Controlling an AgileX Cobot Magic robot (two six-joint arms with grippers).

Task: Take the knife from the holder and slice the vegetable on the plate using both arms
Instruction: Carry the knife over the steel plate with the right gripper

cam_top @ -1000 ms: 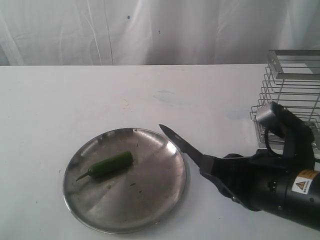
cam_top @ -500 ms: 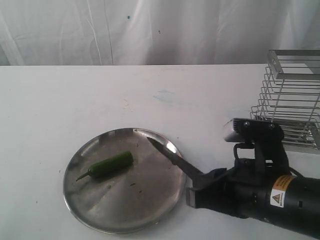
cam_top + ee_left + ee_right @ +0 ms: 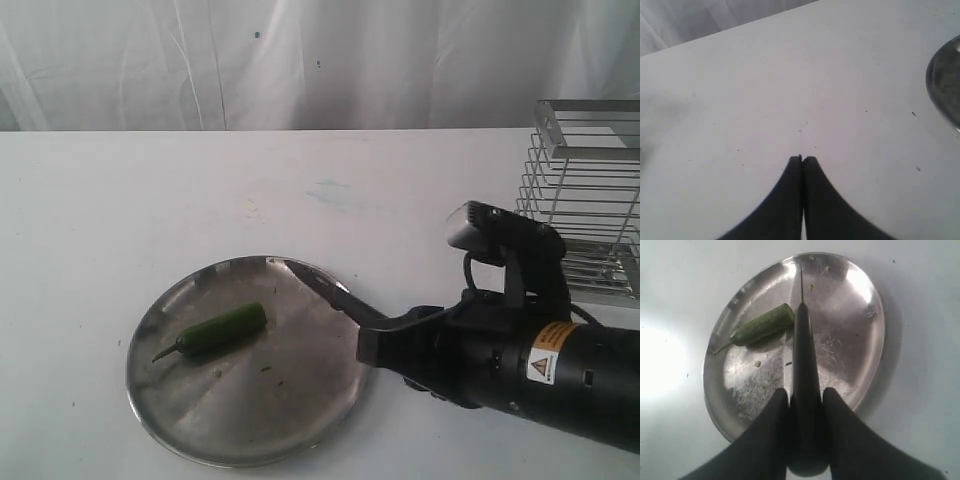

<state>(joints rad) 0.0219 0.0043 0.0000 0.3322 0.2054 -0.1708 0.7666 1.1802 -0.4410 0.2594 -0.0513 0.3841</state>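
Observation:
The green vegetable (image 3: 218,329) lies on the left half of the steel plate (image 3: 300,420). My right gripper (image 3: 375,345) is shut on the knife (image 3: 325,291) by its black handle, with the dark blade reaching over the plate's right rim, its tip to the right of the vegetable. From the right wrist, the knife (image 3: 803,350) runs out from the right gripper (image 3: 805,395) across the plate (image 3: 865,340), its blade just beside the vegetable (image 3: 762,326). The left gripper (image 3: 803,159) is shut and empty above bare table, with the plate's rim (image 3: 942,90) off to one side. The holder (image 3: 585,200) stands at the far right.
White table (image 3: 120,200) all round the plate, with a white curtain (image 3: 300,60) behind its far edge. The right arm's black housing with its orange-white label (image 3: 548,366) fills the lower right, in front of the holder.
My right arm has swung left and carried the knife from beside the plate's right rim to over the plate, its tip closer to the vegetable. The vegetable and plate have not moved.

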